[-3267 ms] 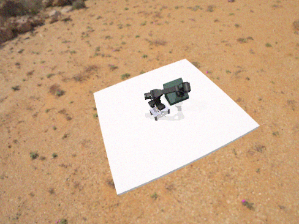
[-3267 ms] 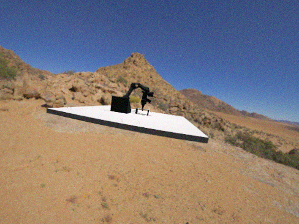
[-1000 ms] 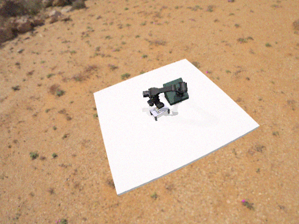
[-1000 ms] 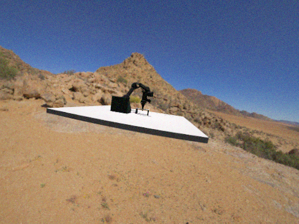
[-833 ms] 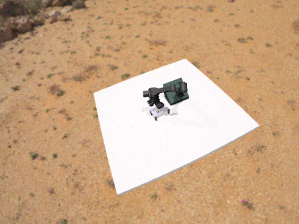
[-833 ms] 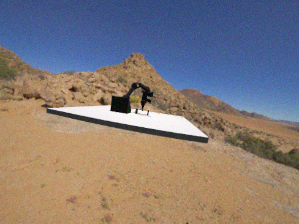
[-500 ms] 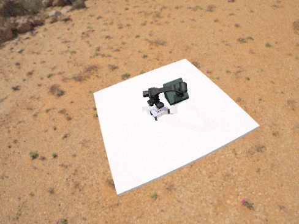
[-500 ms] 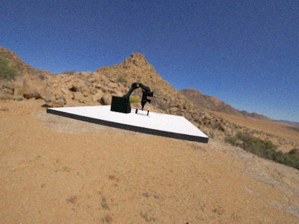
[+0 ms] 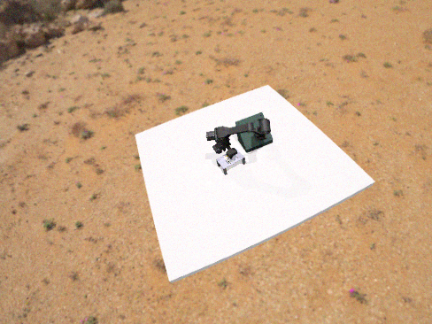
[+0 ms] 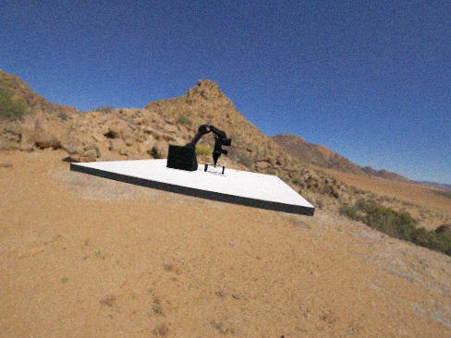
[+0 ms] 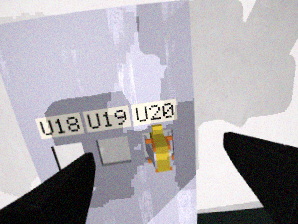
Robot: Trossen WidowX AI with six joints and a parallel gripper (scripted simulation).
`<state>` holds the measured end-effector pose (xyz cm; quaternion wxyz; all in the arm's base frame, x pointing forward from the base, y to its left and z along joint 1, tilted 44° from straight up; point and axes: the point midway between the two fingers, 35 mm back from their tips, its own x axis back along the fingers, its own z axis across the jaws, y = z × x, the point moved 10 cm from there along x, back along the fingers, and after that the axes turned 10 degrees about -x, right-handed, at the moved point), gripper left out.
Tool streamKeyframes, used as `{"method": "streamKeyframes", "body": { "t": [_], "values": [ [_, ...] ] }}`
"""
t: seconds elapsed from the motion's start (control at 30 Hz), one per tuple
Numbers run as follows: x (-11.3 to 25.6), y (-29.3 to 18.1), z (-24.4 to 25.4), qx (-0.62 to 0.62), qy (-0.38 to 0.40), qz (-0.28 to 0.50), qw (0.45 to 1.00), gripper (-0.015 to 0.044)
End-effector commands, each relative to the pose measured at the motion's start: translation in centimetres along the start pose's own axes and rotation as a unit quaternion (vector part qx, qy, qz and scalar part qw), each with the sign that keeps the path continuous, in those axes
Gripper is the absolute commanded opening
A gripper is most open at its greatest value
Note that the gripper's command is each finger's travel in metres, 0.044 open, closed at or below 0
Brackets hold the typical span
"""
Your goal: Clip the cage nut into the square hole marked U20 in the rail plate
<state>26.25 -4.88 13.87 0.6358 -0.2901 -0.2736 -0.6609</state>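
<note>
1. My gripper [image 9: 231,153] [image 10: 215,164] [image 11: 160,149] is spread wide with nothing between its fingers' grip; in the wrist view the fingertips stand well apart, one to each side of the nut.
2. The yellow-and-orange cage nut [image 11: 160,149] sits at the square hole just below the U20 label [image 11: 155,112] on the rail plate [image 9: 225,164] [image 10: 214,172] [image 11: 75,55]. I can't confirm from here that both wings have hooked underneath.
3. I judge this as the release. I'd back straight up, slowly, holding the fingers wide and level so neither tip drags the nut sideways.
4. If a flange looks proud once I'm higher, I'd reassess before calling it done.
5. Edges: one finger reaches over U18 and U19, the other beyond the plate's near side edge. Sideways travel down low could catch the nut or plate; upward looks like the open way out.
</note>
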Motion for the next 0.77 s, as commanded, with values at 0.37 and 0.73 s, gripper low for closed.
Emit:
{"method": "streamKeyframes", "body": {
  "t": [0.37, 0.73],
  "values": [
    [5.0, -0.3, -0.1, 0.002, 0.001, -0.007, 1.000, 0.0440],
    [5.0, -0.3, -0.1, 0.002, 0.001, -0.007, 1.000, 0.0440]
  ]
}}
